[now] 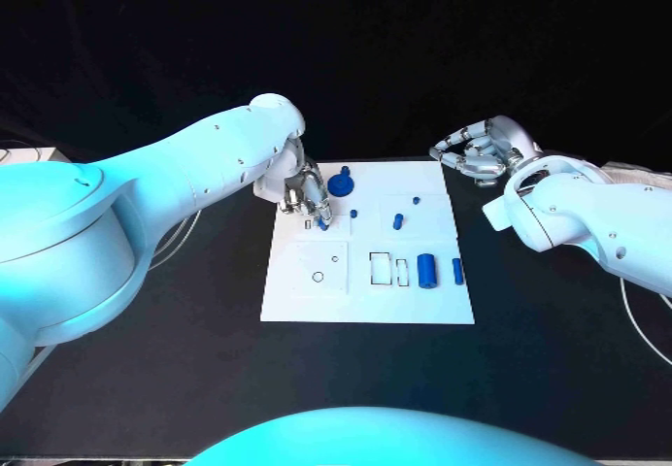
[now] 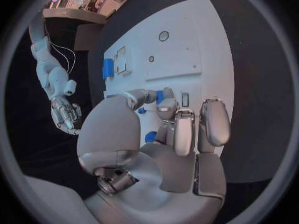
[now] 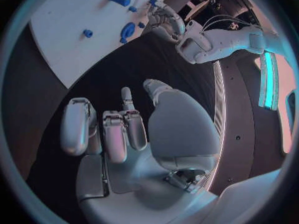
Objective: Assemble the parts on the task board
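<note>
The white task board (image 1: 367, 296) lies in the middle of the black table. My left hand (image 1: 306, 192) reaches over its far left part and pinches a small blue part (image 1: 322, 222) between thumb and finger, just above the board beside a small slot (image 2: 184, 99). The left wrist view shows that blue part (image 2: 162, 95) at the fingertips (image 2: 168, 109). A round blue knob (image 1: 342, 182) stands just behind this hand. My right hand (image 1: 484, 150) hovers off the board's far right corner, fingers curled in and holding nothing; the right wrist view shows this hand (image 3: 124, 129) over bare table.
Three small blue parts (image 1: 398, 220) (image 1: 354, 213) lie mid-board. Two blue cylinders (image 1: 427, 271) (image 1: 458, 271) lie at the right beside a rectangular recess (image 1: 380, 268). A round hole (image 1: 318, 277) sits at the left. Black table (image 1: 560, 369) surrounds the board.
</note>
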